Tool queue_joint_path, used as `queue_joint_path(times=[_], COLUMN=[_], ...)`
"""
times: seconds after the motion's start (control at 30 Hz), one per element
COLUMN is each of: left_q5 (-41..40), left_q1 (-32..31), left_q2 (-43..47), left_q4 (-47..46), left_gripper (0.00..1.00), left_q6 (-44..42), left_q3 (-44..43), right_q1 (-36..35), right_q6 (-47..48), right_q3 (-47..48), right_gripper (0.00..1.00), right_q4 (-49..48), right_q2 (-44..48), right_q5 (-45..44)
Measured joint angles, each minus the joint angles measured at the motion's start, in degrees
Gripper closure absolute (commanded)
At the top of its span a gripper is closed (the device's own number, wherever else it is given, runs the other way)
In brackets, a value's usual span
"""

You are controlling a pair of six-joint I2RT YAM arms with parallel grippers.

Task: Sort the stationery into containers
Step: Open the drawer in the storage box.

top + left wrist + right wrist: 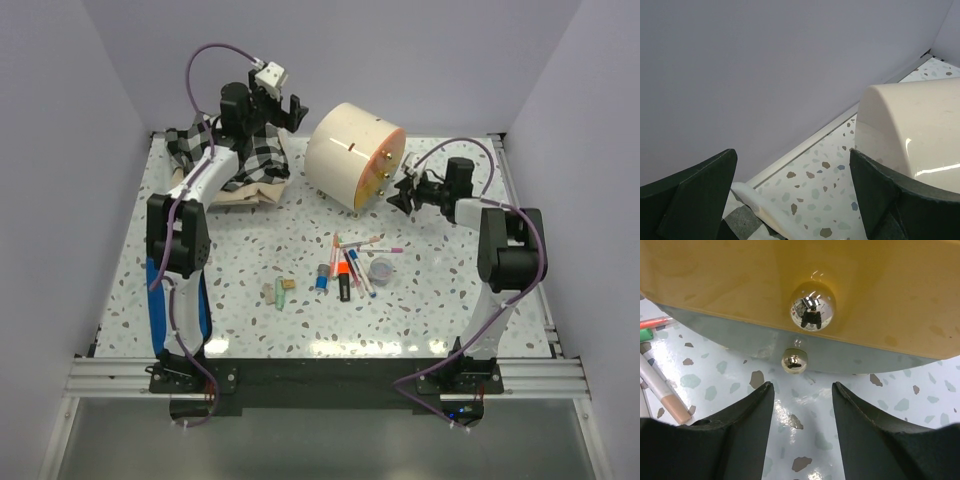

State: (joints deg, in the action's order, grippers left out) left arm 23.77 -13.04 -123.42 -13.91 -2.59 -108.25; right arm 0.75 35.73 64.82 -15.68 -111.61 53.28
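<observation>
Terrazzo table (250,225): one cabinet (345,150), one pot (381,269)

The speckled table (130,285) carries a cream cabinet (345,150) far centre, a checked cloth (255,150) far left, and pens (360,273), erasers (282,296) and a small pot (381,268) clustered near centre.

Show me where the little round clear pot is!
In the top view, the clear pot sits right of centre, just right of the cluster of pens and below the cream drum cabinet in the picture.
</observation>
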Motion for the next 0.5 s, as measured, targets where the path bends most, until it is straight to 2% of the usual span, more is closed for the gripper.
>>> queue_joint_path(times=[0.27,0.5], left_q5=[-0.68,-1.14], left_q1=[0.00,0.04], left_q2=[-0.02,-0.02], left_q4=[-0.37,-2.14], left_gripper=[0.00,0.00], left_q6=[0.02,0.15], left_q3=[-0.02,0.35], right_q1=[-2.34,-4.48], right_q6=[-1.70,-3.26], right_q3=[0.24,0.70], right_gripper=[0.45,0.51], right_q4=[-1.07,-1.05], right_q2=[-0.13,-0.72], right_q5=[-2.03,-3.32])
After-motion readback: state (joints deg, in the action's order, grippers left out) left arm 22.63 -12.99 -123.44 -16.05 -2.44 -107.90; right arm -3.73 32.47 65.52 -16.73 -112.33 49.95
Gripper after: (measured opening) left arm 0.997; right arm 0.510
